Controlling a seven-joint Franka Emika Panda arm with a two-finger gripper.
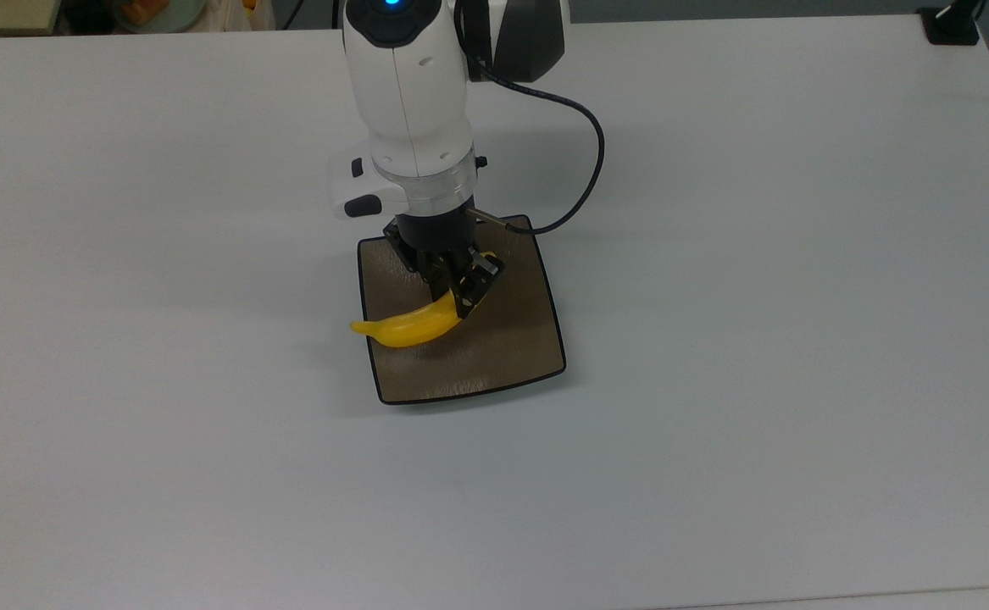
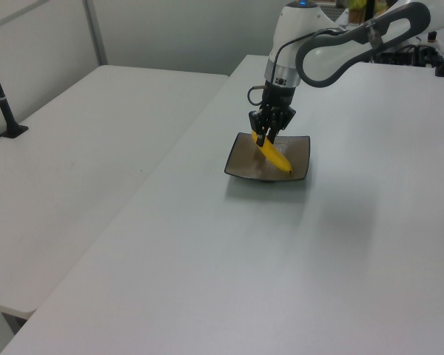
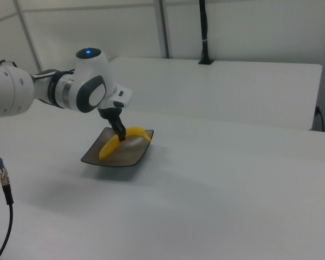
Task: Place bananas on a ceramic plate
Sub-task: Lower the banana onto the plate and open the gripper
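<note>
White worktop (image 1: 757, 339), plain and matte, with pale partition walls behind it in the left and right views.

Left to right in the top view:

- Bananas (image 1: 409, 327): one smooth, glossy yellow fruit, curved. Its free tip pokes just past the plate's edge on the top view's left; the rest of the body lies over the plate. The right view shows the banana (image 3: 122, 142) tilted, one end down toward the plate and the other arched higher. Whether the low end touches the plate surface I cannot tell.
- Gripper (image 1: 458, 298): jaws clamped on the banana, near mid-length, with a free part sticking out on each side. In the left view the gripper (image 2: 265, 137) comes down almost vertically over the plate.
- Ceramic plate (image 1: 511, 356): square, brown-taupe, dark rim, rounded corners, flat on the worktop. Nothing rests loose in it; the held banana is the only thing over it.

Handling judgement: light, fairly stiff, skin slick and shiny, so it may pivot in the pinch. The hold is already near the middle of the curve. Plate looks hard and brittle; set-down should be gentle. On release the overhanging tip may rest on the rim.
</note>
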